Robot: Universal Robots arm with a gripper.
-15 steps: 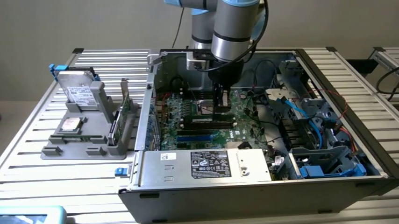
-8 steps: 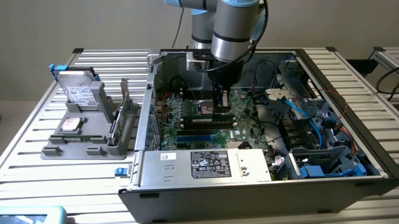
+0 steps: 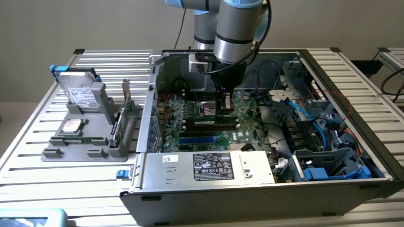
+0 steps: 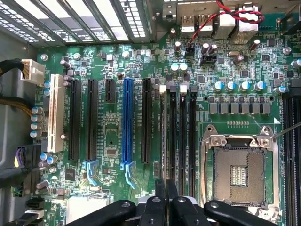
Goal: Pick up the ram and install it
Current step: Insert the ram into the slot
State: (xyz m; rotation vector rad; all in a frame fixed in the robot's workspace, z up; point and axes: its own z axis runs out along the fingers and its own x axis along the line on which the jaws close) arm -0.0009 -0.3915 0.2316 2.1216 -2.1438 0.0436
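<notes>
Both fingers [image 4: 161, 200] of the pincer [image 3: 221, 111] are pressed together with nothing gripped between them. The arm reaches down into the open case [image 3: 252, 205], over the middle of the board [image 4: 113, 136]. The ram [image 3: 211, 124] seems to stand edge-up in one of the slots [image 4: 182, 136] next to the socket [image 4: 237, 172], right under the fingertips. Whether they touch its top edge I cannot tell.
</notes>
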